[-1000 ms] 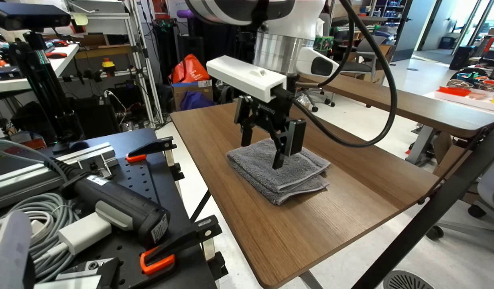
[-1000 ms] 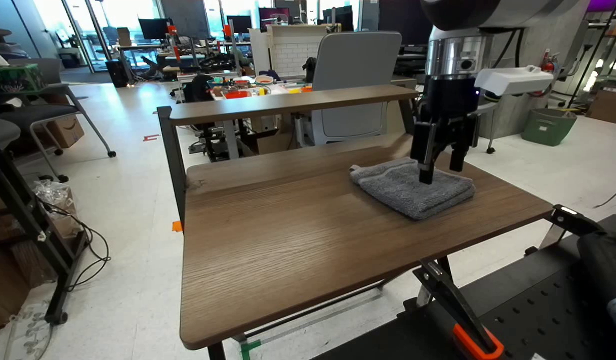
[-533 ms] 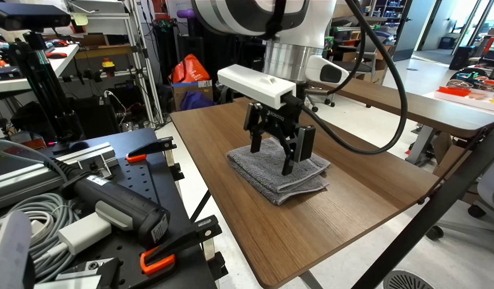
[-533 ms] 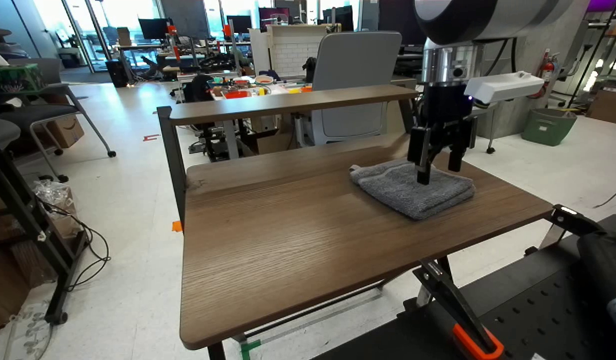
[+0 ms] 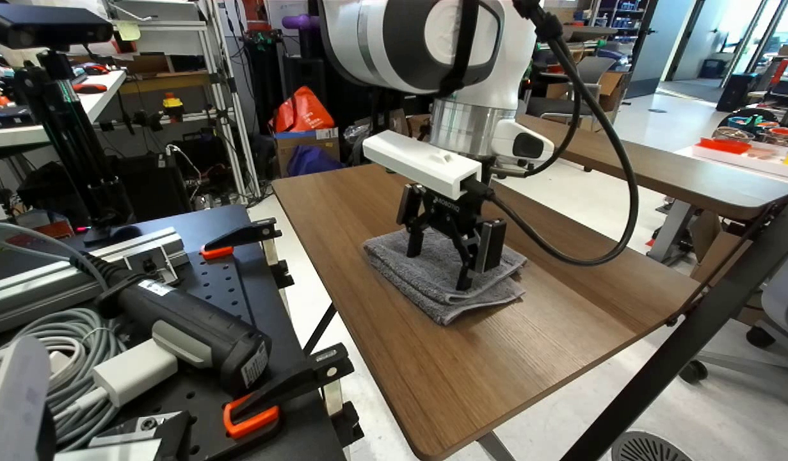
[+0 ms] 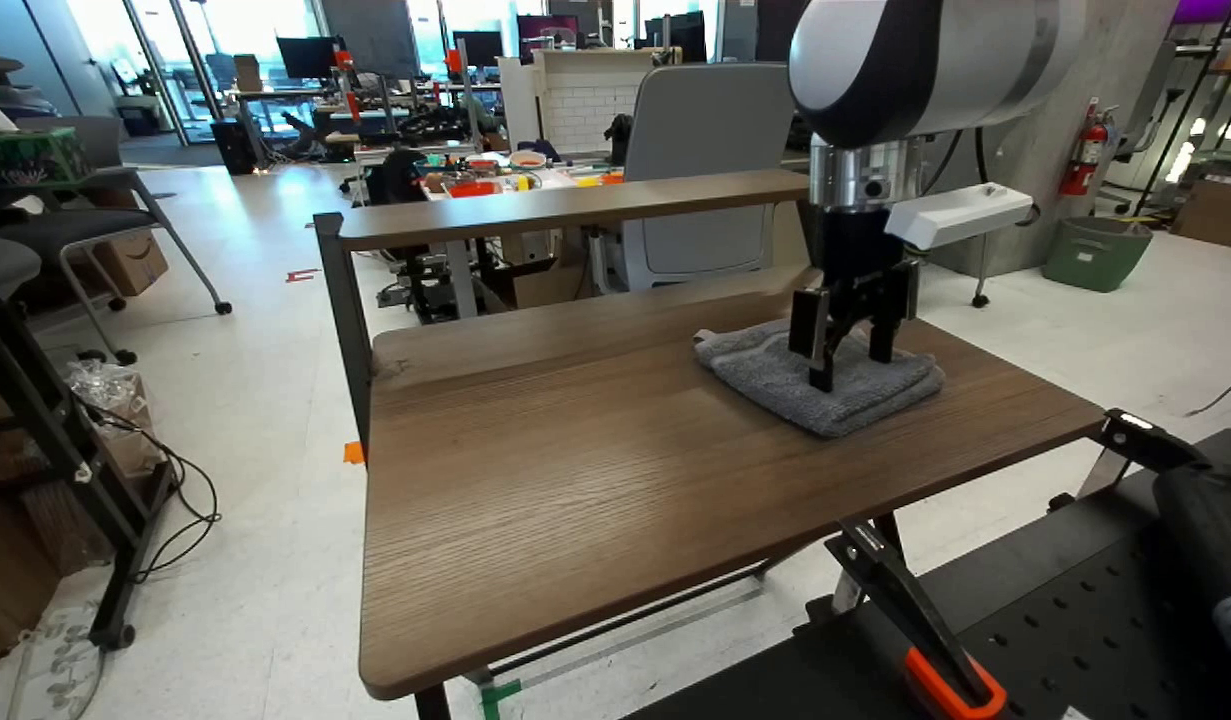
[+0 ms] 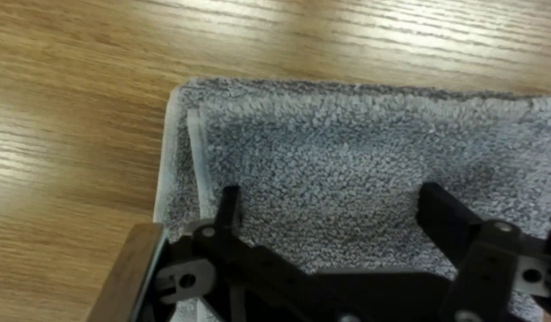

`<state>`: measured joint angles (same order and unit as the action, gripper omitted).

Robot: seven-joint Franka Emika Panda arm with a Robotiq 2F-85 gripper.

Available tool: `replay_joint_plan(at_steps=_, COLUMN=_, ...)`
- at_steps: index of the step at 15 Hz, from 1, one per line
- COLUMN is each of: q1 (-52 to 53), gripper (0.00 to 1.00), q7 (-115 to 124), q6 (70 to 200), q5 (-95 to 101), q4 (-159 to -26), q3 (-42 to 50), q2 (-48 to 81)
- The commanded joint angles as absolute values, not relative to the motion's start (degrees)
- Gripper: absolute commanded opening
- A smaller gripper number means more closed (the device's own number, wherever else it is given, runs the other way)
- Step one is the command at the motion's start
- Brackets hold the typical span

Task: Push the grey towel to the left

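Observation:
The grey towel (image 5: pixel 432 291) lies folded and flat on the wooden table, and shows in both exterior views (image 6: pixel 775 372). My gripper (image 5: pixel 439 269) points straight down over the towel with its fingers spread apart. In an exterior view the gripper (image 6: pixel 852 372) has both fingertips at the towel's upper face, seemingly touching it. In the wrist view the towel (image 7: pixel 338 147) fills the space between and beyond the open fingers of the gripper (image 7: pixel 331 187). No cloth is pinched between them. The towel's near part is hidden by the gripper body.
The wooden table (image 6: pixel 535 480) carries the towel near one end. A raised shelf (image 6: pixel 575 212) runs along one long side. A black cart (image 5: pixel 221 294) with clamps, cables and a handheld tool stands beside the other long side, across a gap.
My gripper has moved down from above the towel to its upper face, shifting slightly sideways. The fingers have stayed apart. The towel has shifted very slightly.

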<state>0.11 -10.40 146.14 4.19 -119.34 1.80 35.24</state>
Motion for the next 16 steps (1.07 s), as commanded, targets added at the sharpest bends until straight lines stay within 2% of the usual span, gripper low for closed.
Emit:
replay_joint_plan(at_steps=1, q1=1.8, gripper=1.0, q7=-8.5, q6=145.6, q5=6.7, q4=-114.7, q3=1.4, q2=39.2)
replay_joint_plan(at_steps=16, q1=13.1, gripper=1.0, q7=-9.4, q6=135.5, q5=11.6, q4=-94.7, q3=-4.1, q2=49.4)
